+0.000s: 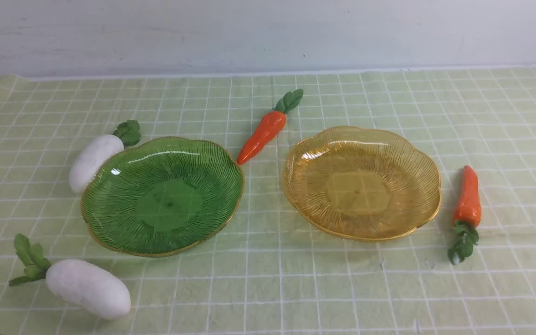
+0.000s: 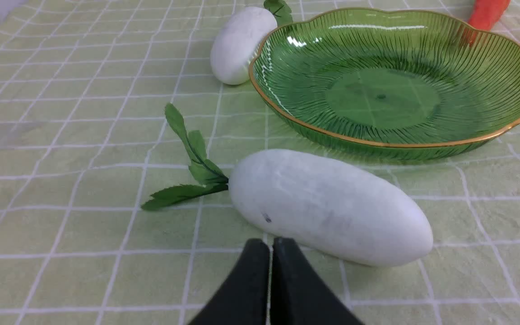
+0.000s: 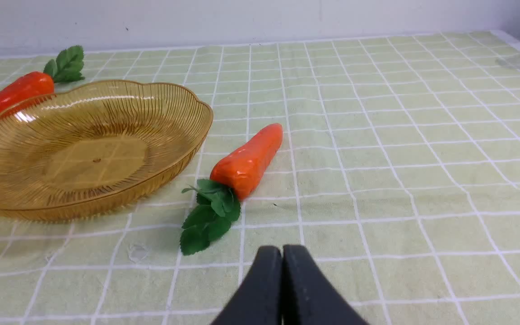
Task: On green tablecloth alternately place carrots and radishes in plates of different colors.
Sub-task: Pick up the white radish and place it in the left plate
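Backed by a plain off-white wall [image 1: 268,32], faintly scuffed, flecked with a few dark specks. Edged along its foot by a thin white strip [image 1: 156,75]. Lit softly, evenly, with faint shadows.

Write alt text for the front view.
A green plate and an amber plate, both empty, sit side by side on a grid cloth. A far radish and a near radish lie left of the green plate. A middle carrot slants between the plates' far edges, and a right carrot lies beside the amber plate.
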